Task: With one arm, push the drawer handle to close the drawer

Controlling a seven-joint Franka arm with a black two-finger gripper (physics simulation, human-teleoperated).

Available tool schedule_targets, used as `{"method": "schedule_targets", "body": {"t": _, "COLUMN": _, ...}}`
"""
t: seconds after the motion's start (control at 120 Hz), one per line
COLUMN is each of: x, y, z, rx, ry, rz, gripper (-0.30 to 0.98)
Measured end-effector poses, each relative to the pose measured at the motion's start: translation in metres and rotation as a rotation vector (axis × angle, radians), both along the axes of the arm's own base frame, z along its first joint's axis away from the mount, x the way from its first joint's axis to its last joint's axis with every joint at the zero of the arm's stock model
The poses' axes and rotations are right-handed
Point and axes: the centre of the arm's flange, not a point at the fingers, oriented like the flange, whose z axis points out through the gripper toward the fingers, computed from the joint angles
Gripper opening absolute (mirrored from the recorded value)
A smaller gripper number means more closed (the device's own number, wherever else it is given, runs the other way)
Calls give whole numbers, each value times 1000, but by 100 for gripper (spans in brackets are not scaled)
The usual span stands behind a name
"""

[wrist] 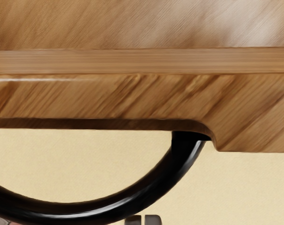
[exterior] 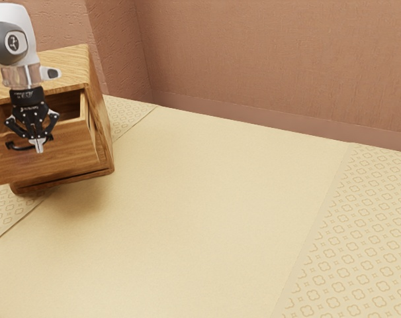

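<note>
My gripper [exterior: 39,146] points down in front of the wooden drawer [exterior: 71,147], its two fingertips together. The drawer stands pulled out of its cabinet, its inside partly visible behind the gripper. Partly hidden by the fingers is the black curved handle [exterior: 16,146] on the drawer front. In the wrist view the handle [wrist: 93,211] arcs out from the front edge of the drawer [wrist: 132,96]. The fingertips of the gripper [wrist: 143,220] are close beside the outer side of that arc; whether they touch it, I cannot tell.
The wooden cabinet [exterior: 65,61] is at the exterior view's left, below the arm. A pale floor-like surface [exterior: 194,199] spreads out from it, with a patterned strip [exterior: 359,232] at the exterior view's right. Reddish-brown walls [exterior: 267,59] rise behind.
</note>
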Motion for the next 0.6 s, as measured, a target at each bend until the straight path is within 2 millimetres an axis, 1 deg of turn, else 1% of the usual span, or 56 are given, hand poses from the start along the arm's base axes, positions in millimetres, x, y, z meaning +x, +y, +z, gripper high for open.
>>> {"method": "schedule_targets", "body": {"t": 0.067, "x": 2, "y": 2, "z": -4, "rx": 1, "ry": 0, "rz": -5, "gripper": -11}}
{"method": "schedule_targets", "body": {"t": 0.15, "x": 8, "y": 7, "z": -3, "rx": 14, "ry": -10, "rz": -11, "gripper": -10}}
{"method": "schedule_targets", "body": {"t": 0.267, "x": 12, "y": 21, "z": -3, "rx": 23, "ry": -22, "rz": -2, "gripper": -10}}
{"method": "schedule_targets", "body": {"t": 0.433, "x": 18, "y": 27, "z": 0, "rx": 30, "ry": -37, "rz": -6, "gripper": -10}}
{"method": "schedule_targets", "body": {"t": 0.6, "x": 22, "y": 40, "z": 1, "rx": 34, "ry": -49, "rz": 3, "gripper": -10}}
